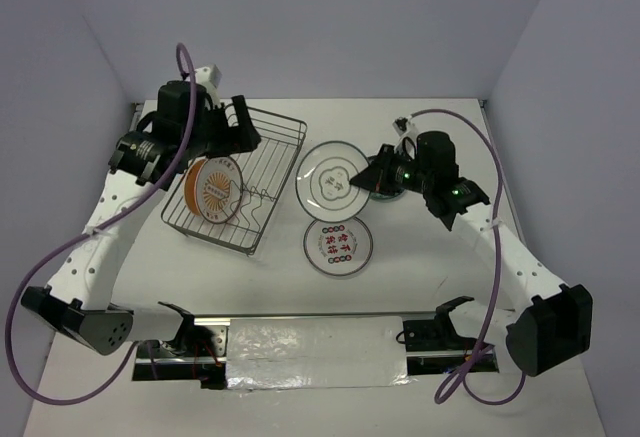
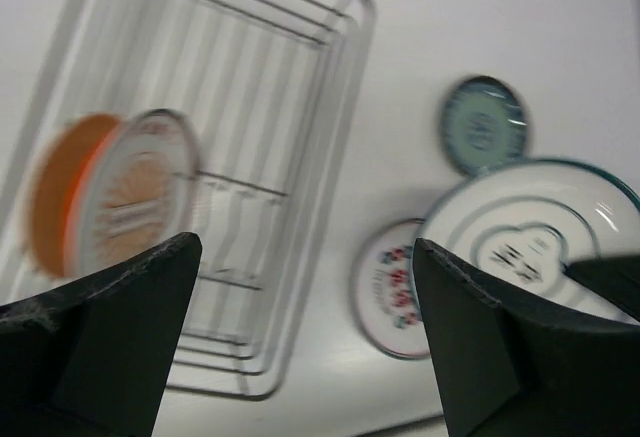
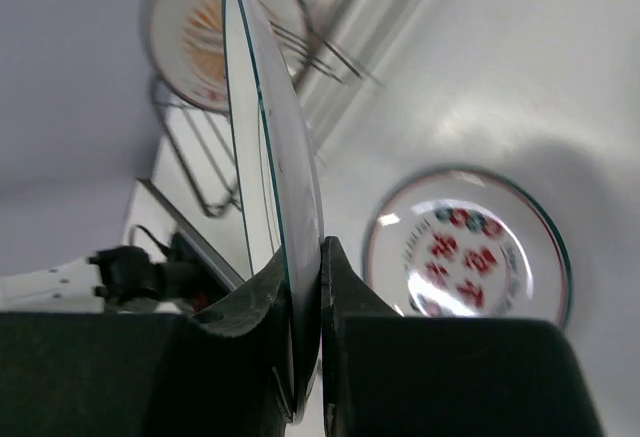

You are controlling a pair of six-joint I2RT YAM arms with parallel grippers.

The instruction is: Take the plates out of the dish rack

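Between the pinching jaws of the right gripper [image 3: 308, 257] stands the white line-drawing plate [image 3: 270, 127], held on edge by its rim; best lowered flat beside the red-green plate [image 3: 467, 257] beneath, not overlapping. The left gripper [image 2: 305, 245], jaws wide, hovers above the dish rack [image 1: 268, 157], the orange sunburst plate [image 2: 130, 202] upright below.

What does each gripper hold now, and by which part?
The right gripper holds the white plate by its rim. The left gripper is open and holds nothing.
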